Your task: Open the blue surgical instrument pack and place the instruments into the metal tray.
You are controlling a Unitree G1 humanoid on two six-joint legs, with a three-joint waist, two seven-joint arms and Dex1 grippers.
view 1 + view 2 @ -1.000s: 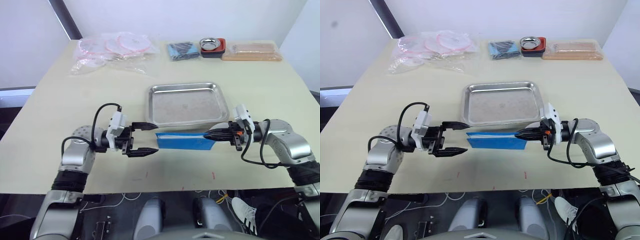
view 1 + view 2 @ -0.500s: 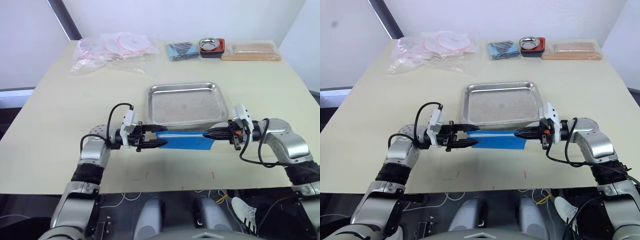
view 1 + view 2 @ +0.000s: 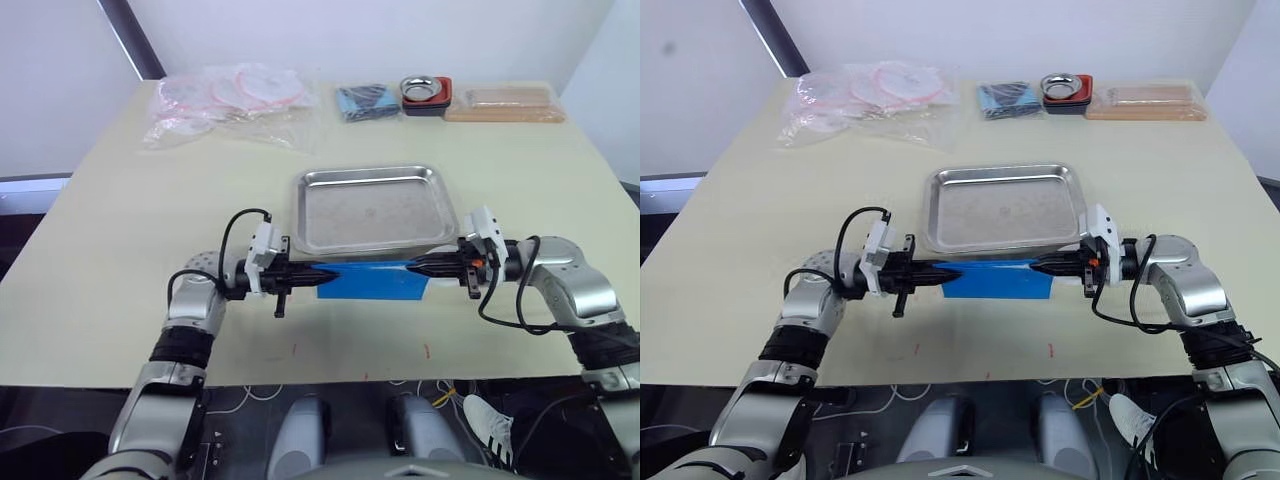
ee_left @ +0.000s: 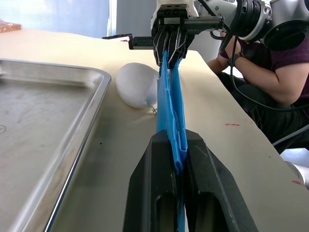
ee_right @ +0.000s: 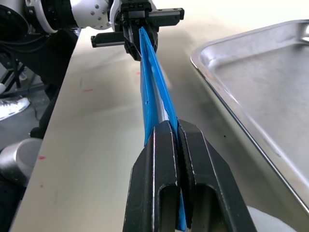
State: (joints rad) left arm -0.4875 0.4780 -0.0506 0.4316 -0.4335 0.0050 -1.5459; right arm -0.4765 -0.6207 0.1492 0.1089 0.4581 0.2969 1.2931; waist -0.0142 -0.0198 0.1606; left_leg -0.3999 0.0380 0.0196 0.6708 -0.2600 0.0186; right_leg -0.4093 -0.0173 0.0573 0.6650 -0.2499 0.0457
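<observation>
The blue surgical instrument pack is held on edge just in front of the metal tray, stretched between both grippers. My left gripper is shut on its left end; in the left wrist view the fingertips pinch the blue layers. At the other end, my right gripper is shut on the pack, its fingers clamped on the blue fabric. The tray holds nothing. The instruments are hidden from view.
A white lump lies beside the tray's near right corner. Along the table's far edge sit clear bags with pink rings, a dark-blue bundle, a small steel bowl on a red base and a tan packet. A person sits beyond the table's right side.
My left gripper moved right to the pack's left end and closed on it. The right gripper kept its hold and stayed in place.
</observation>
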